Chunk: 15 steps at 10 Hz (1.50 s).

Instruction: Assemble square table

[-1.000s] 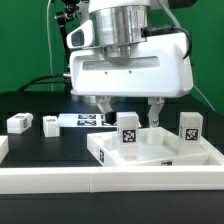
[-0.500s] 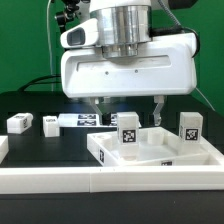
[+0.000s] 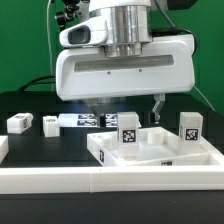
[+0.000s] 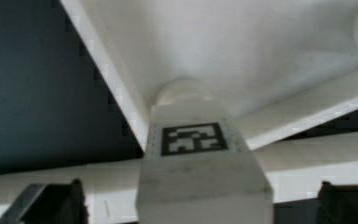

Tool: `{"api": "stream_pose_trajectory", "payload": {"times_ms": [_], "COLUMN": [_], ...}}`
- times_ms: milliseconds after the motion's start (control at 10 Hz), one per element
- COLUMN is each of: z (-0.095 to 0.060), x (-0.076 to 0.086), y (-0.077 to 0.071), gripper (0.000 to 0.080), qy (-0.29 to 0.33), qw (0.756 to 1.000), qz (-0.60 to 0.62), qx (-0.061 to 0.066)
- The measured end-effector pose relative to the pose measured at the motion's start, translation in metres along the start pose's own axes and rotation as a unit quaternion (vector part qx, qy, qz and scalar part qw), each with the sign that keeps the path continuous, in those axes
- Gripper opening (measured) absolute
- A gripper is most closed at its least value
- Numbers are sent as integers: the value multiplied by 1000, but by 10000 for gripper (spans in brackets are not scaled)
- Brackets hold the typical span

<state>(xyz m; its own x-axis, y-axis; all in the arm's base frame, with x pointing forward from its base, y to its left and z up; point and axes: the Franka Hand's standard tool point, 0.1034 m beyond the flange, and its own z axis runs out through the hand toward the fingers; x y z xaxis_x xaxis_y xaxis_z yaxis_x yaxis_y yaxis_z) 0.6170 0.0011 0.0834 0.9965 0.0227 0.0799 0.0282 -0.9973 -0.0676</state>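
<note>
The square table's white top (image 3: 165,152), with its raised rim, lies on the black surface at the exterior view's right. A white leg (image 3: 128,131) with a black-and-white tag stands on it near the left corner. A second tagged leg (image 3: 190,127) stands at its right side. My gripper (image 3: 130,112) hangs open just above the first leg. In the wrist view that leg (image 4: 194,140) rises between my two dark fingers (image 4: 51,200), a gap on each side, with the top (image 4: 247,50) beneath. Nothing is gripped.
Two small white legs (image 3: 18,122) (image 3: 48,124) lie on the black surface at the exterior view's left. The marker board (image 3: 80,120) lies behind them. A long white rail (image 3: 100,185) runs along the front edge. A green wall stands behind.
The gripper has stayed over the leg on the table top. The jaws stayed open; no part has moved.
</note>
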Motion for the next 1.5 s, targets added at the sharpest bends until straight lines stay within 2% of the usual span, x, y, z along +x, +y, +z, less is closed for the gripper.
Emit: {"api": "stream_pose_trajectory", "payload": {"times_ms": [200,300,400,500,600,1000,1300,1500], "z": [0,0,0,0,0,1,1,2], "x": [0,0,0,0,0,-1,-2,-2], "y": [1,1,1,1,1,-1,0,-1], "gripper": [649,533,533,350,288,288,288,288], "qy": [-1,-1,-1,-1,-1,1,8,9], "qw": [1000,1000,1000,1000,1000,993,964,932], "qz": [-30,-30,-30,-25,-14,117,266,363], "qx": [-3,-3,-3,-3,-3,-3,4,5]}}
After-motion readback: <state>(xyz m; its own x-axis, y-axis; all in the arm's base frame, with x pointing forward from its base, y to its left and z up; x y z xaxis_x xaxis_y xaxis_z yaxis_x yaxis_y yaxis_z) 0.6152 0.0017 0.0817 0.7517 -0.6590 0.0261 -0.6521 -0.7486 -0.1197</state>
